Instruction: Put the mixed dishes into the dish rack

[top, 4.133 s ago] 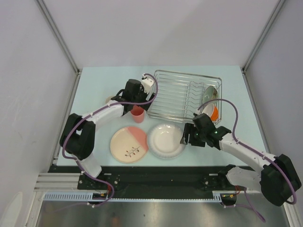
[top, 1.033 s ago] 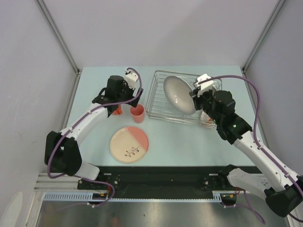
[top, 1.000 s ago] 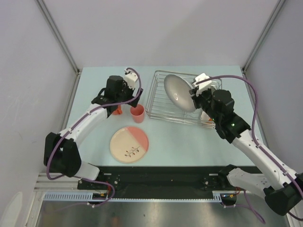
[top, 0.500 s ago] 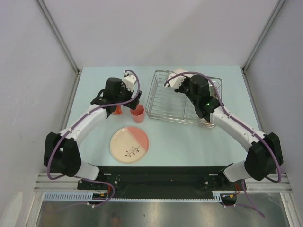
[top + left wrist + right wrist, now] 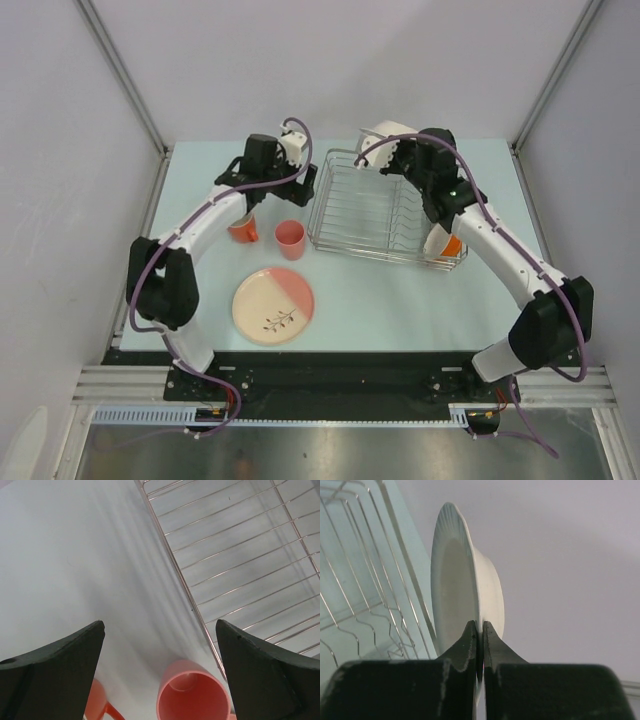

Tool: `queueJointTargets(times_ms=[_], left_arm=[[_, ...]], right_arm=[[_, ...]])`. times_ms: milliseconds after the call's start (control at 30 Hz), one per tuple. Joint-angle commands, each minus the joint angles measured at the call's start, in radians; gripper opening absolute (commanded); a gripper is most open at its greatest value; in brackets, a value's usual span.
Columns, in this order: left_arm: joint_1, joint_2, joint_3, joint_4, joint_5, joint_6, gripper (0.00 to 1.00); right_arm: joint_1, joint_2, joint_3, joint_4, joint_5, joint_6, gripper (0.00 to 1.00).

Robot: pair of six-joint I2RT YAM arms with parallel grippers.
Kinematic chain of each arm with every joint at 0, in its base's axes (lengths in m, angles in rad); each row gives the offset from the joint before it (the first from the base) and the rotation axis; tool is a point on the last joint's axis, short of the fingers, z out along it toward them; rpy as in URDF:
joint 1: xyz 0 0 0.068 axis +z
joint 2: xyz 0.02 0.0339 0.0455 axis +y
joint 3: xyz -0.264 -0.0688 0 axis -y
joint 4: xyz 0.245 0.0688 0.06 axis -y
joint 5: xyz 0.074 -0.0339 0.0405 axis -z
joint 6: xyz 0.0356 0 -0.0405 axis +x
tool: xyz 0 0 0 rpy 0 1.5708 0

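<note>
The white plate stands on edge with my right gripper shut on its rim, held over the far side of the dish rack; from above, the plate's edge shows beside the right gripper. My left gripper is wide open and holds nothing. It hangs above the table beside the rack's left edge. Below it are the small pink cup and the orange mug. From above, the left gripper is over the mug and cup. The cream-and-pink plate lies flat nearer the front.
An orange-and-white dish leans in the rack's right end, partly behind the right arm. Grey walls with metal posts close in the pale blue table on three sides. The arm bases sit on the black rail at the front.
The right arm has carried the white plate from the table in front of the rack up to the rack's far edge, turning it edge-on. The left gripper moved up a little, staying open.
</note>
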Motion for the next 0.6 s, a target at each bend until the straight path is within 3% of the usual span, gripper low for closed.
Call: queueJointTargets(times_ms=[0,167,567], left_arm=[[-0.022,0.041,0.089,-0.023,0.017,-0.020,0.98],[-0.039,0.092,0.135,-0.040,-0.008,-0.006,0.98],[-0.042,0.112,0.134,-0.042,-0.032,0.015,0.98]], right_arm=[[-0.037,0.007,0.062,0.030,-0.027,-0.137,0.00],[-0.046,0.036,0.062,-0.019,-0.021,-0.235,0.00],[-0.102,0.073,0.093,-0.022,-0.057,-0.286,0.00]])
